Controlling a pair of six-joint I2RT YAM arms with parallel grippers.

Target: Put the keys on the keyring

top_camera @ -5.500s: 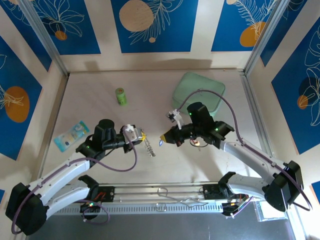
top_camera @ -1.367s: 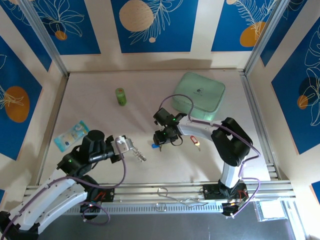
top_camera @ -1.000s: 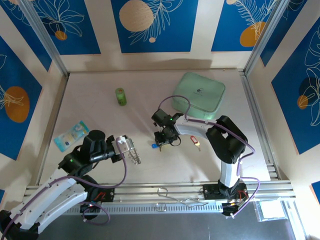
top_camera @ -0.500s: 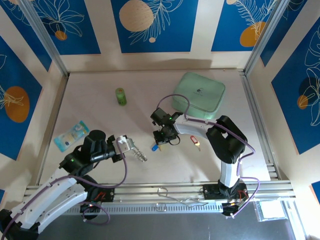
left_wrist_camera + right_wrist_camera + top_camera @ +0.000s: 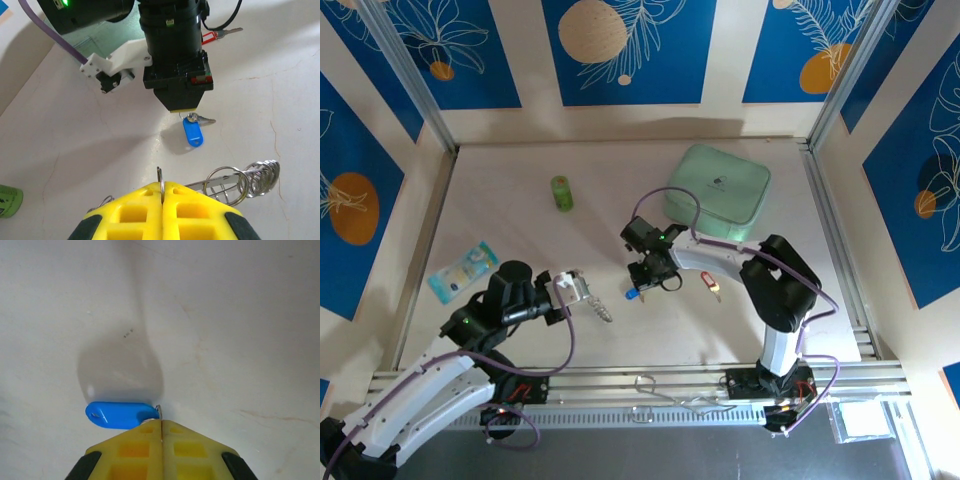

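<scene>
- blue-and-white packet (image 5: 463, 270) lies flat on the table (image 5: 520, 230), off to the left of the left pincer (image 5: 579, 292) and a bit further from the arm bases
- left pincer is clamped tight. In its wrist cam the yellow fingers (image 5: 130, 215) are pressed together with the thin wire of the keyring (image 5: 235, 182) pinched in the seam
- the keyring sticks out from that pincer's tips toward the right. Its bunch of silvery pieces (image 5: 260, 177) is crowded at the far end, can't tell whether it's touching the table or held above it
- small green cylinder (image 5: 560, 192) is well beyond the left pincer, toward the back wall
- blue-tagged key (image 5: 632, 296) is right at the tip of the right pincer (image 5: 641, 284). The blue tag hangs on the side toward the left pincer, and there's a small gap of bare table between it and the keyring's end
- right pincer points down and is closed too. Its own cam shows the fingers (image 5: 135, 440) shut with the key's little split ring caught in the seam and the tag poking out to the left
- red-tagged key (image 5: 710, 285) lies flat just to the right of the right pincer, not touched by anything
- pale green pouch (image 5: 718, 190) sits beyond the right pincer, toward the back right
</scene>
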